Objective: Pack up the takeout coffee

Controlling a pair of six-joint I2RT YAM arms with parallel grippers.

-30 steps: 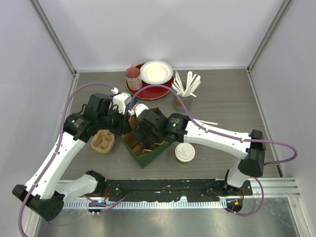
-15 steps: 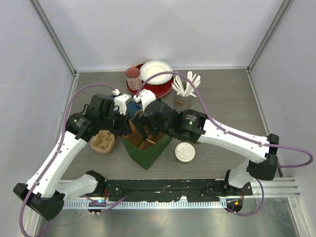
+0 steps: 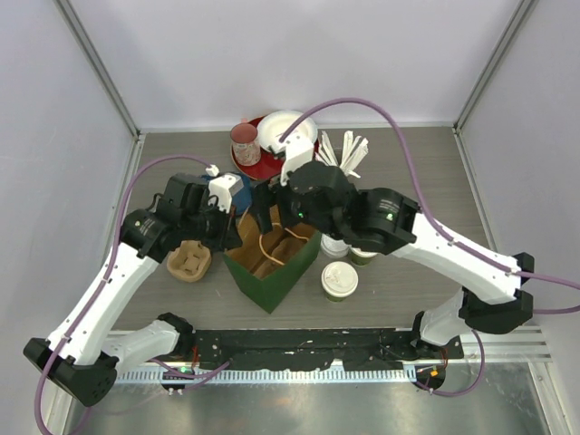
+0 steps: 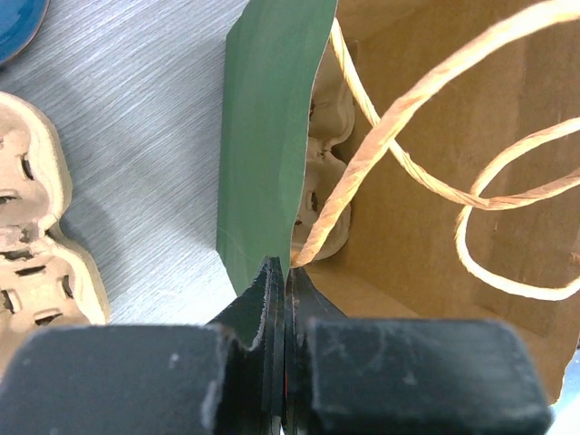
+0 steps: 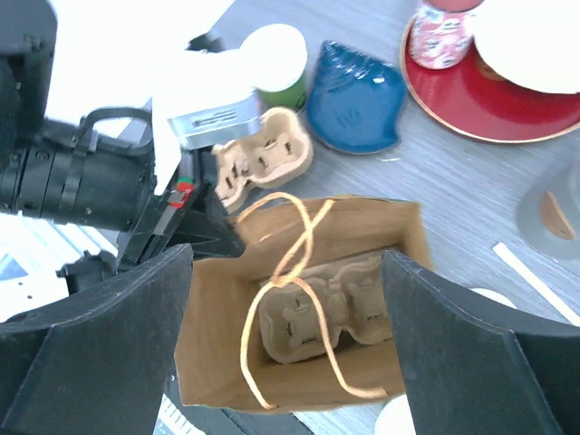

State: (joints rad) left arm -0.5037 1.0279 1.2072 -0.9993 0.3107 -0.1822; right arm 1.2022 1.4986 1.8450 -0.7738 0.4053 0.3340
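Observation:
A green paper bag (image 3: 272, 272) with a brown inside stands open at the table's middle. My left gripper (image 4: 284, 272) is shut on its left rim (image 4: 267, 136), also seen from above (image 3: 228, 228). A pulp cup carrier (image 5: 322, 313) lies at the bag's bottom under the twine handles (image 5: 299, 236). My right gripper (image 5: 290, 335) hangs open above the bag's mouth with nothing between its fingers. One lidded takeout coffee (image 3: 339, 280) stands right of the bag, another (image 3: 335, 245) sits partly under the right arm. A third green cup (image 5: 276, 54) stands near the left arm.
A second pulp carrier (image 3: 188, 261) lies left of the bag. A blue dish (image 5: 355, 100) sits behind it. At the back stand a red plate (image 3: 272, 168) with a white plate (image 3: 288, 131), a pink cup (image 3: 245, 143) and a holder of paper-wrapped straws (image 3: 340, 159).
The right gripper has risen out of the bag and moved toward the back. The bag now stands upright and open. The left gripper has kept its pinch on the rim.

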